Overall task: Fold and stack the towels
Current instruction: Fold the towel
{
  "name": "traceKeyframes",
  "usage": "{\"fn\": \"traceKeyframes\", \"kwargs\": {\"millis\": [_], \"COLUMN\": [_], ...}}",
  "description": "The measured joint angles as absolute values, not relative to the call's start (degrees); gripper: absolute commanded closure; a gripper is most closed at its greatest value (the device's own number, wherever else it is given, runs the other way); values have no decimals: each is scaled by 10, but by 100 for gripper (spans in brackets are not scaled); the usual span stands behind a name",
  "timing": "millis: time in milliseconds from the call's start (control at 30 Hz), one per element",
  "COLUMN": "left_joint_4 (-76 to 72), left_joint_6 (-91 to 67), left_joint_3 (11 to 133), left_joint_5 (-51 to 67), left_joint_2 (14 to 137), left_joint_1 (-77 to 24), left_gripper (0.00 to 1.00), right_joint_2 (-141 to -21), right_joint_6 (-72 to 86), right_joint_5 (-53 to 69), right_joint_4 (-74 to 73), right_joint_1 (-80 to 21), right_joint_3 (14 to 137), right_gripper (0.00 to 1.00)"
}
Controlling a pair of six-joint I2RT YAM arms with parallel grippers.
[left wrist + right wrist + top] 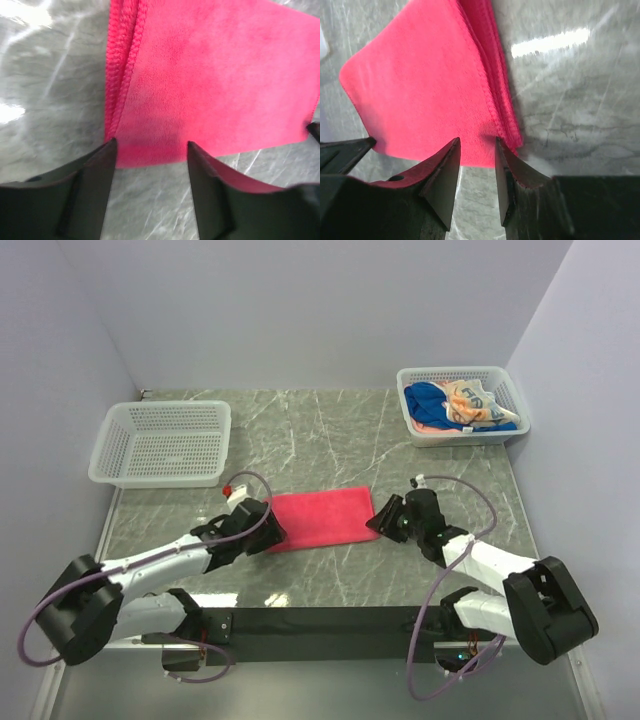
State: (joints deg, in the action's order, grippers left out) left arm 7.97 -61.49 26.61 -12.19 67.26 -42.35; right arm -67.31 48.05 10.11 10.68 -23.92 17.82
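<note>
1 pink-red towel [320,519] is lying folded flat on the table [330,430]. Our left gripper [151,142] is standing wide at its left edge. Our right gripper [477,139] is gaping narrowly over the opposite edge, possibly touching it.

this seems to be a robot test cell in a laboratory. plain pale walls [320,310] close the grey marble-pattern table [330,430] on three sides, like a booth. the left arm [160,562] and the right arm [480,558] are fixed on a black rail [320,621] at the near edge, with loose purple cables [22,640]. a white mesh basket [112,455] stands far left and a second basket [455,372] far right, holding towels [440,405].
</note>
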Motion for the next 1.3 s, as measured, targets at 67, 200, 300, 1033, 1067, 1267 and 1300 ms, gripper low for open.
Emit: {"fn": "traceKeyframes", "kwargs": {"millis": [67, 200, 300, 1033, 1067, 1267, 1300], "left_joint_4": [109, 148, 141, 118, 118, 89, 81], "left_joint_6": [-609, -585, -562, -498, -496, -488, -488], "left_joint_3": [273, 320, 349, 392, 394, 422, 428], "left_joint_5": [-130, -143, -143, -93, -94, -74, -67], "left_joint_2": [648, 623, 627, 723, 712, 727, 740], "left_joint_1": [-423, -410, -384, -262, -259, -257, -257], "left_gripper": [28, 26, 30, 42, 42, 50, 51], "right_joint_2": [-668, -685, -737, -900, -886, -838, -839], "right_joint_6": [463, 426, 412, 337, 329, 327, 332], "right_joint_5": [98, 97, 100, 85, 80, 80, 80], "right_joint_4": [89, 77, 97, 44, 36, 44, 49], "right_joint_1": [-237, -236, -233, -204, -217, -252, -251], "right_joint_3": [201, 283, 352, 479, 487, 474, 467], "right_gripper": [59, 58, 59, 54, 54, 54, 54]}}
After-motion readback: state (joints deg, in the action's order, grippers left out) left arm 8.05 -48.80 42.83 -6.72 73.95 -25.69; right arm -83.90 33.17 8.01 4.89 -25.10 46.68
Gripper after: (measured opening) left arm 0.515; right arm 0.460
